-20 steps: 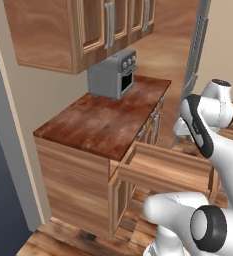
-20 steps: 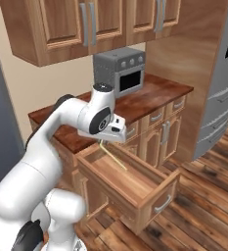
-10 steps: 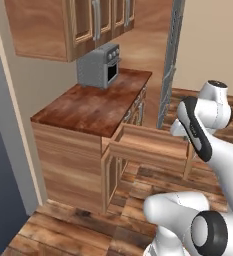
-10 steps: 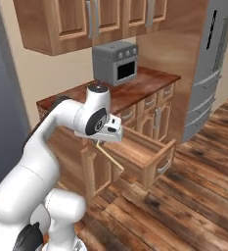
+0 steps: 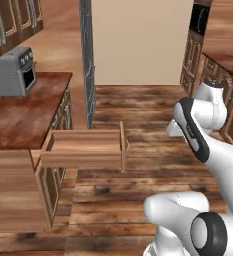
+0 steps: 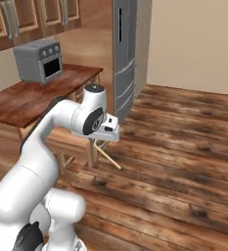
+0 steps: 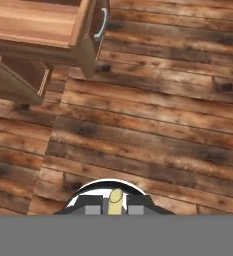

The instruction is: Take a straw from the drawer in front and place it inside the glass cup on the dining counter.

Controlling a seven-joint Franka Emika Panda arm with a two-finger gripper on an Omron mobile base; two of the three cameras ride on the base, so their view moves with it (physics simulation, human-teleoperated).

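end effector [image 6: 99, 141] clamps the straw [image 6: 107, 157], fingertips hidden under the hand | straw slants down over the wood floor [image 6: 184, 147], top end cut off | drawer [image 5: 83, 147] pulled out, inside hard to make out | toaster oven [image 6: 38, 60] on countertop [image 6: 32, 95]

The gripper [image 6: 100, 142] holds a straw [image 6: 107, 157] (slanting down) above the floor [image 6: 184, 147].

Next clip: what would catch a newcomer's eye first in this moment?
Most striking is the straw, a thin pale stick slanting down from the gripper over the plank floor, clamped between the fingers. Next comes the drawer, pulled wide open from its cabinet and showing a bare wooden bottom. On the reddish-brown countertop behind it sits a grey toaster oven.
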